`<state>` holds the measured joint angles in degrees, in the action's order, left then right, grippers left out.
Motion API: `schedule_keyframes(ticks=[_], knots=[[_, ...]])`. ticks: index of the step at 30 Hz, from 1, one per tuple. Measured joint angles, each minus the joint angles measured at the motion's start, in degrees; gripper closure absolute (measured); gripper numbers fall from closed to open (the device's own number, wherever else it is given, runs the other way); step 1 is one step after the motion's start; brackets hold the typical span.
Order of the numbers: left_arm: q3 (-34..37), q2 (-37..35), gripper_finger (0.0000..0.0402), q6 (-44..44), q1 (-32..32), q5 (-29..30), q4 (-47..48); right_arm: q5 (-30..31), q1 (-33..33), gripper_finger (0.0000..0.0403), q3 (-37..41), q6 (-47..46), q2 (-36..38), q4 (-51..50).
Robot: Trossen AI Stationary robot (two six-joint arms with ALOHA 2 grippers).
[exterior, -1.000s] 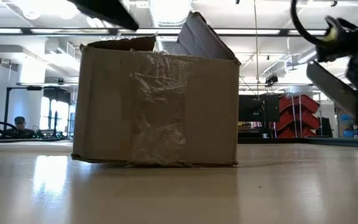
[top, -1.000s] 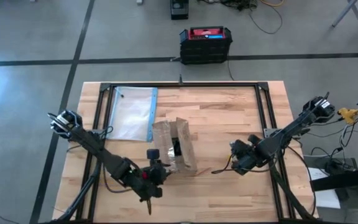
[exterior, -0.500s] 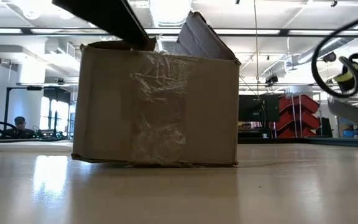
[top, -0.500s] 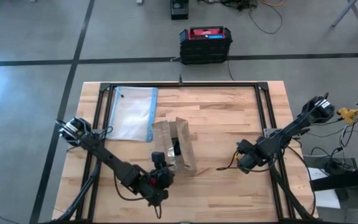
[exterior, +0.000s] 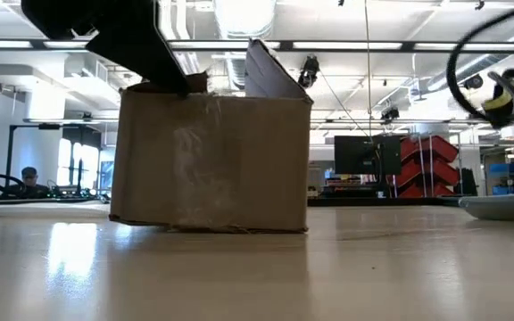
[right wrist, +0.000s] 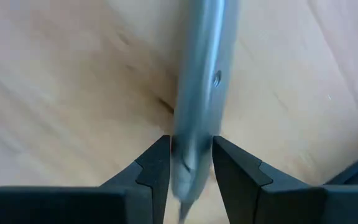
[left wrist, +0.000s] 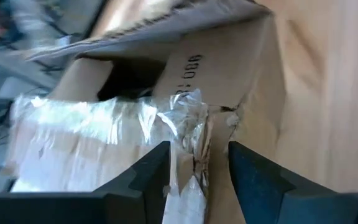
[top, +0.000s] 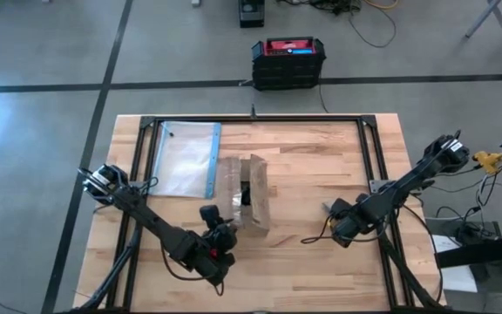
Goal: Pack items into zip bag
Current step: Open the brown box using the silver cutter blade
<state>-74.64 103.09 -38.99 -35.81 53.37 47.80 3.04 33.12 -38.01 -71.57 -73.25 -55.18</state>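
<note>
Zip bag (top: 184,160): lying flat on the tabletop (top: 321,166) at its far left, blue strip facing the centre, untouched and well apart from both arms. Just beside it, turning and sliding a little toward the far side compared with a moment ago: cardboard box (top: 247,196), now presenting a narrower face in the low view, flaps standing open. Pressing in at the box's near taped edge, having come down a little: left claw (top: 219,237), seen from the wrist camera straddling torn tape and cardboard; gripping or merely nudging, impossible to tell. Waiting well to the right of the box, opening with the slim grey tool (right wrist: 194,106) between its pads: right claw (top: 336,228), hardly shifting. Not showing in any view: the items, possibly sitting inside the box. Probably still working on opening or repositioning the box, so packing not yet beginning and the bag still needing opening.
</note>
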Motion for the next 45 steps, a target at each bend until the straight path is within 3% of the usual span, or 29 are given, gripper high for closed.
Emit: schedule_keyframes(ticks=[6, 12, 16, 20, 28, 31, 36, 39, 45], knots=[[0.94, -0.04, 0.0277, -11.13, 0.23, 7.03, 3.84, 6.71, 0.00, 0.0302, -4.87, 4.05, 0.00, 0.51], [3.36, -0.04, 0.0303, -17.44, 1.52, 7.82, 4.32, 17.47, 0.00, 0.0318, -7.79, 13.25, 0.00, 6.24], [5.58, -0.04, 0.0346, -21.52, 2.98, 8.01, 4.34, 23.07, -0.02, 0.0331, -8.50, 21.02, 0.00, 13.50], [6.98, -0.04, 0.0394, -22.10, 3.23, 10.53, 3.24, 25.75, -0.06, 0.0346, -8.65, 27.51, 0.00, 20.04], [7.37, -0.06, 0.0401, -21.90, 2.91, 23.75, 2.08, 31.14, -0.13, 0.0377, -8.65, 36.80, 0.00, 26.79], [8.17, -0.05, 0.0401, -21.73, 2.89, 25.78, 0.04, 34.06, -0.13, 0.0388, -8.65, 39.53, 0.00, 27.86], [11.66, -0.07, 0.0402, -21.46, 2.69, 26.09, -7.60, 39.51, -0.15, 0.0401, -8.65, 43.36, 0.00, 29.86], [14.58, -0.07, 0.0402, -16.92, 2.24, 24.91, -16.82, 40.60, -0.15, 0.0402, -8.65, 46.47, 0.00, 32.97], [19.12, -0.09, 0.0402, 8.45, 2.22, 15.48, -50.16, 40.79, -0.40, 0.0402, -8.65, 53.29, 0.00, 39.35]])
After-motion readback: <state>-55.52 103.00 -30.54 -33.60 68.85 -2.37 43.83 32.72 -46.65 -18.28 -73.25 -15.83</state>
